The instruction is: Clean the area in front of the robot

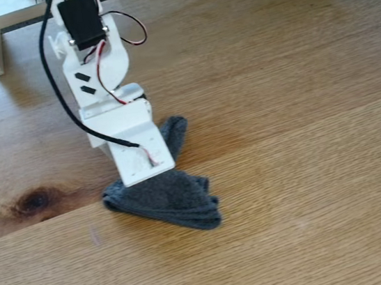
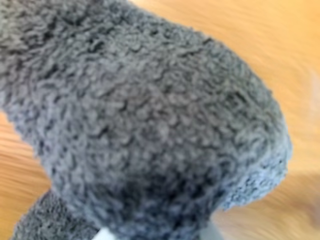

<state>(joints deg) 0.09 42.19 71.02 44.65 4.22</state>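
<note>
The slim white plastic robot arm (image 1: 103, 91) leans down over a folded grey fleecy cloth (image 1: 166, 196) on the brown wooden table (image 1: 297, 100), its pointed white gripper (image 1: 143, 168) pressed into the fabric. The jaws are hidden behind the gripper body, so I cannot tell whether they pinch the cloth or merely push it. In the wrist view the cloth (image 2: 150, 125) bulges directly ahead of the jaws. Wiping well probably means steady downward pressure and slow, even sweeps, so the bunched cloth stays under the tips.
</note>
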